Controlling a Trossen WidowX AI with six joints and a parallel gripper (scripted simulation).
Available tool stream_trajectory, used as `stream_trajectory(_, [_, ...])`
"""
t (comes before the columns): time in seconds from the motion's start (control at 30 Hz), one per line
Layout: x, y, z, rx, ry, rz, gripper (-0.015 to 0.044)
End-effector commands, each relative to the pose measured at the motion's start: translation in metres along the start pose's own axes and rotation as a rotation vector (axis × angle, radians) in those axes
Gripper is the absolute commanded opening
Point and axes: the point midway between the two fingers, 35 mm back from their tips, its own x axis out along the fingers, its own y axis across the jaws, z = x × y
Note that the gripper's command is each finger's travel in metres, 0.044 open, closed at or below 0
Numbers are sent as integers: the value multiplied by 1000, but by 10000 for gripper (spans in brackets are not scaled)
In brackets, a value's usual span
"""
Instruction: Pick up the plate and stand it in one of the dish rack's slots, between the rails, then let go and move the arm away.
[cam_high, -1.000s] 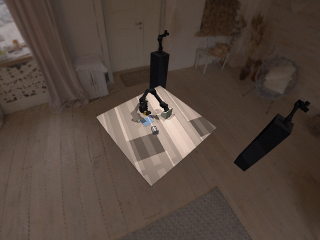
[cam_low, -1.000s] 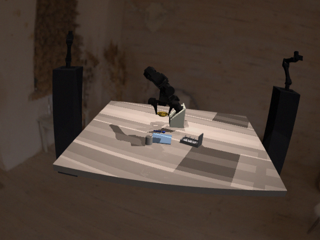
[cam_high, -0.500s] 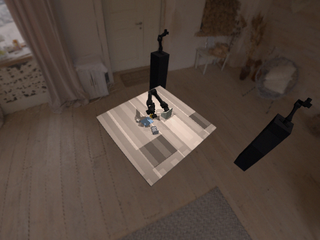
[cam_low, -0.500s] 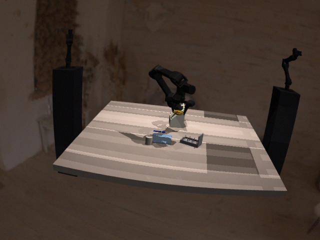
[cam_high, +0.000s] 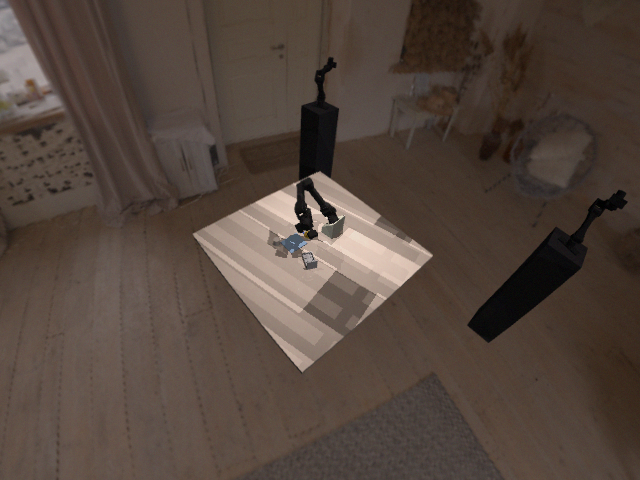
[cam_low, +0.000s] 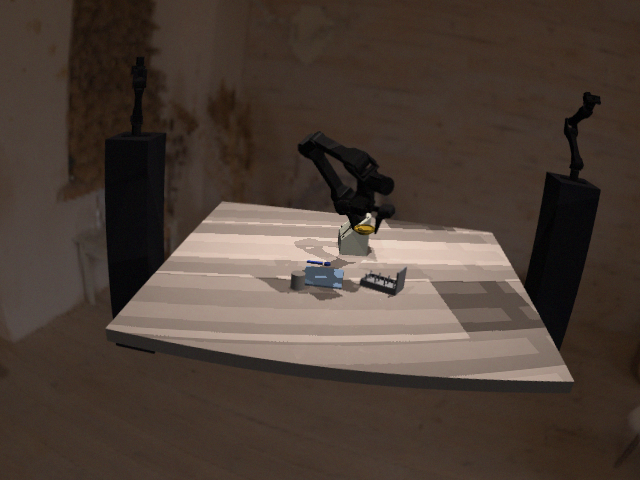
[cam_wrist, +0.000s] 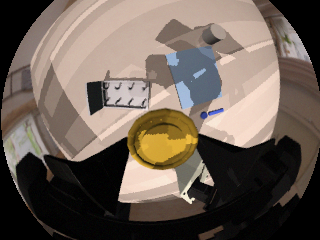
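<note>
The yellow round plate (cam_low: 364, 229) (cam_wrist: 162, 145) is in the air, roughly level. My gripper (cam_wrist: 163, 139) is shut on the plate, with one black finger at each side of its rim. In the top view only a small yellow bit of the plate (cam_high: 306, 235) shows beside the gripper. The grey dish rack (cam_high: 311, 265) (cam_low: 378, 289) (cam_wrist: 95, 97) stands on the table, with rows of small upright pegs and a tall dark panel at one end. The plate is above the table and away from the rack, which lies up and left of it in the wrist view. No plate is in the rack.
A blue mat (cam_high: 293, 243) (cam_low: 324, 277) (cam_wrist: 197, 77) lies beside the rack. A grey cylinder (cam_low: 297, 280) (cam_wrist: 214, 34) stands at its far side from the rack. A small blue item (cam_low: 317, 262) (cam_wrist: 216, 112) lies near the mat. A pale green block (cam_high: 333, 228) (cam_low: 354, 244) stands by the arm's base.
</note>
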Motion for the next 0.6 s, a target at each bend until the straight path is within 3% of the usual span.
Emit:
stream_trajectory(0.0, [11, 1, -3, -65, 58, 36, 0])
stream_trajectory(0.57, [52, 10, -11, -361, 235, 295, 0])
